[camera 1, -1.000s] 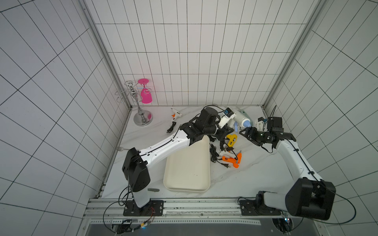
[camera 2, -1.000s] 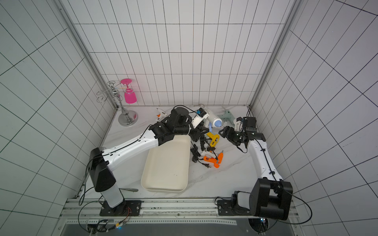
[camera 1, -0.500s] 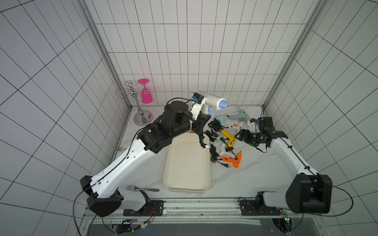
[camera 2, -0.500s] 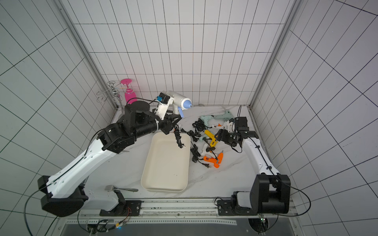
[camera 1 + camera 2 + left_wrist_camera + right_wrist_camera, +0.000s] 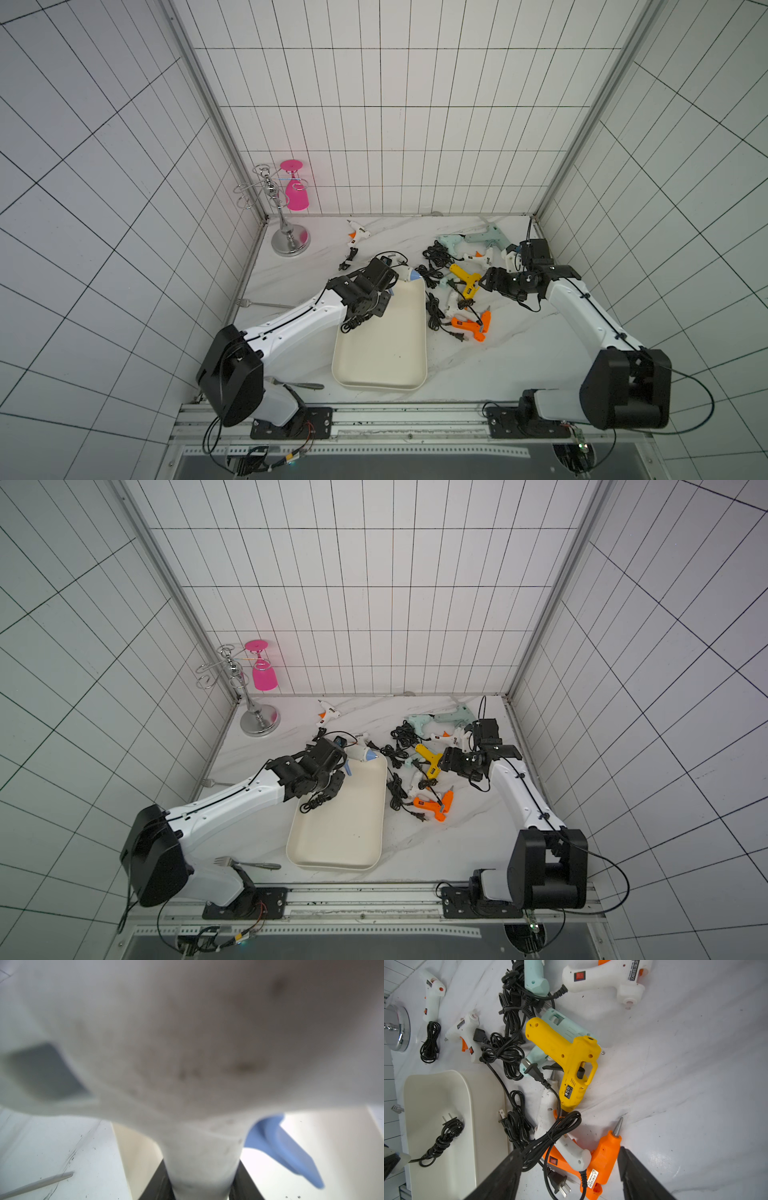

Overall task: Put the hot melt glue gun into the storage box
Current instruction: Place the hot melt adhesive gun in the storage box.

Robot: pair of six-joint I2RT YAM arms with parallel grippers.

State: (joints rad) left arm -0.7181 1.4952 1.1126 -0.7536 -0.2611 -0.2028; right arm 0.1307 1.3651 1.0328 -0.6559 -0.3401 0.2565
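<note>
Risks, left to right:
- The white glue gun with the blue nozzle hangs over the far end of the storage box in both top views, and its nose reaches to the far rim or past it. If it is let go here, it could land on the rim and tip out onto the surface. Judgement: bring it toward the middle of the box before release.
- Its cord bundle already lies on the box floor near the left wall. A short run of cord between bundle and gun could twist the gun as it drops.
- Right of centre, the yellow glue gun, a white glue gun and the orange glue gun lie crossed, with black cords looped over them. A pick from this pile could drag a neighbour along.

End effectors:
- Left end effector: clamped on the white gun. In the left wrist view the gun's handle runs down between the two dark fingers, with the blue trigger just beside them. The rest is blurred.
- Right end effector: jaws spread wide and empty, above the orange gun and the cord over it. It touches neither.
</note>
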